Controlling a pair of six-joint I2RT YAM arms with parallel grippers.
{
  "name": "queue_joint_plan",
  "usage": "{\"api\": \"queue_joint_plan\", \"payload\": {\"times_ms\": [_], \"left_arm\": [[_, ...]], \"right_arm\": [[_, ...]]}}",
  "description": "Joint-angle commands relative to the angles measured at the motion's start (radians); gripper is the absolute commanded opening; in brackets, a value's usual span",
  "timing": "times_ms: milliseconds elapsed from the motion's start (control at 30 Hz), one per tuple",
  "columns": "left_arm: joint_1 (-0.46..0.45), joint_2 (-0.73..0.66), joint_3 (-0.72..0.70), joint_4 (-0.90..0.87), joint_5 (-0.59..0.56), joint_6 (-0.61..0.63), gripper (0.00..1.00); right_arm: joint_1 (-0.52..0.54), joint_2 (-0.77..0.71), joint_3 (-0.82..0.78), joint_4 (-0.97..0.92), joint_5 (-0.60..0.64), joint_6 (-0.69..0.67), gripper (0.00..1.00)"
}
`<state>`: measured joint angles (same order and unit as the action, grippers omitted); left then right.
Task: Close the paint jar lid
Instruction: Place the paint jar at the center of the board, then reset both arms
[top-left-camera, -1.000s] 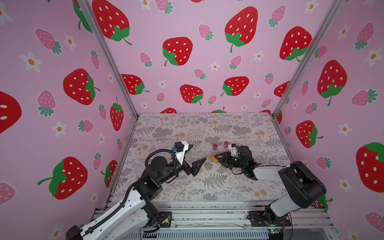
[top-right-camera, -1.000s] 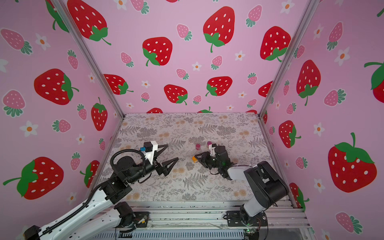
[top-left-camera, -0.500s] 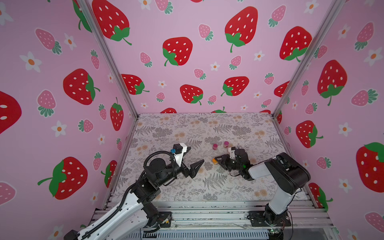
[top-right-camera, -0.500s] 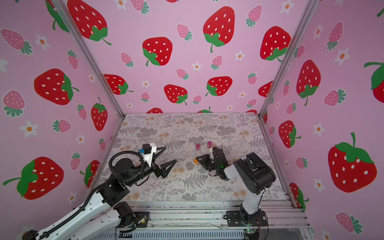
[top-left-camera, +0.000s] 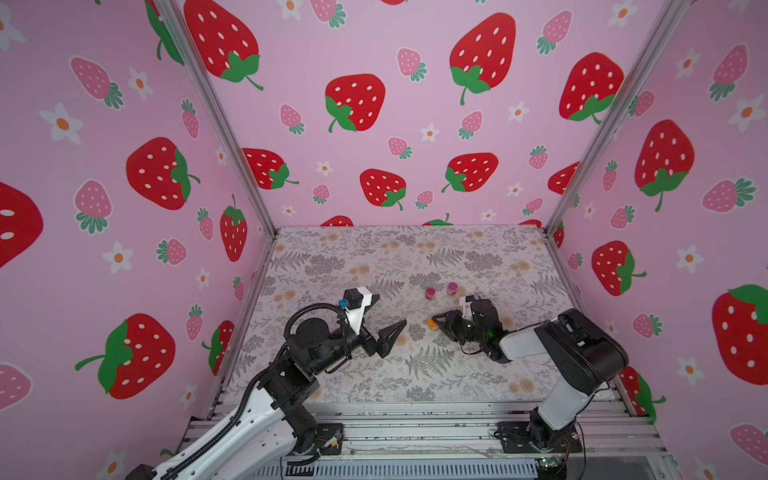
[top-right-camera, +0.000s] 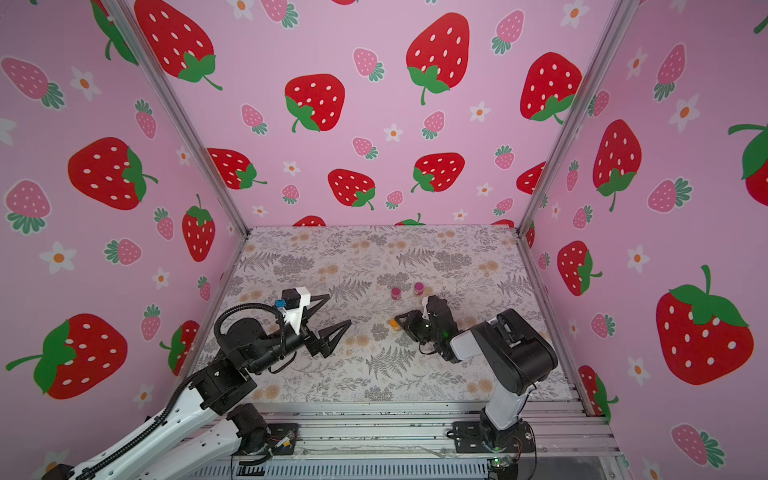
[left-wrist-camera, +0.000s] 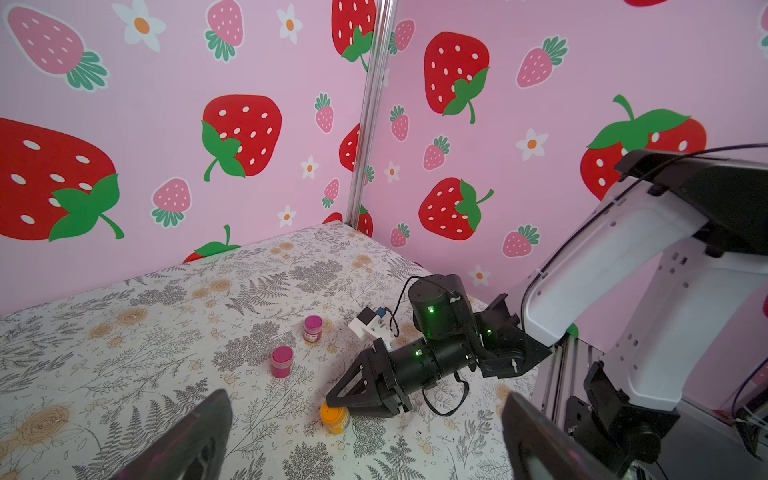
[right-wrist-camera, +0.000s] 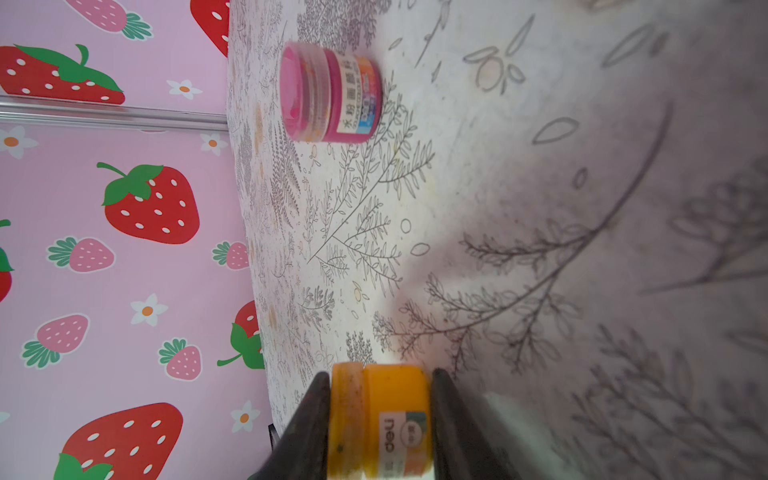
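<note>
Now the flowery table (top-left-camera: 332, 266) holds two pink jars (top-left-camera: 429, 293) (top-left-camera: 452, 287) close together and one orange jar (top-left-camera: 432, 323) nearby, pinched tight by the right gripper (right-wrist-camera: 380, 374), while the left gripper (top-left-camera: 390, 309) spreads wide, holding nothing.

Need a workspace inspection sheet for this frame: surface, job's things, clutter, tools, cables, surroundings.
Surface: floral table cover, no spills seen.
Job's things: orange paint jar with lid on; cannot tell if fully seated.
Clutter: front pink jar and back pink jar, both upright, lidded, apart.
Tools: right tool shut on orange paint jar, clamping lid to base; left tool open, empty.
Cables: black hose looped behind left tool; thin cable hanging behind right tool.
Surroundings: strawberry-print walls; metal rails at front.
</note>
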<state>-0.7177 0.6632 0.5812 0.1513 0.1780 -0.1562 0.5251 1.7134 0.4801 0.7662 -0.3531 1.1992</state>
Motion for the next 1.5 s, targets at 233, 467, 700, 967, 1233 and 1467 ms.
{"api": "queue_joint_plan", "payload": {"times_ms": [233,467,700,967,1233,1467], "left_arm": [[0.002,-0.013,0.016,-0.017,-0.018,0.009,0.99],[0.002,-0.011,0.02,-0.016,-0.025,0.008,0.99],[0.002,-0.008,0.026,-0.023,-0.029,0.01,0.99],[0.073,0.001,-0.033,0.042,-0.137,-0.043,0.99],[0.414,0.148,-0.068,0.024,-0.417,-0.056,0.99],[0.564,0.141,-0.355,0.387,-0.556,0.105,0.99]], "right_arm": [[-0.004,-0.058,-0.086,-0.089,0.058,0.005,0.41],[-0.004,-0.12,-0.118,-0.138,0.079,0.003,0.51],[-0.005,-0.208,-0.168,-0.155,0.078,0.02,0.65],[-0.037,-0.677,-0.105,-0.65,0.225,-0.236,0.89],[-0.132,-0.912,0.054,-0.919,0.861,-0.83,0.99],[-0.524,-0.626,-0.064,-0.473,0.694,-0.908,0.99]]}}
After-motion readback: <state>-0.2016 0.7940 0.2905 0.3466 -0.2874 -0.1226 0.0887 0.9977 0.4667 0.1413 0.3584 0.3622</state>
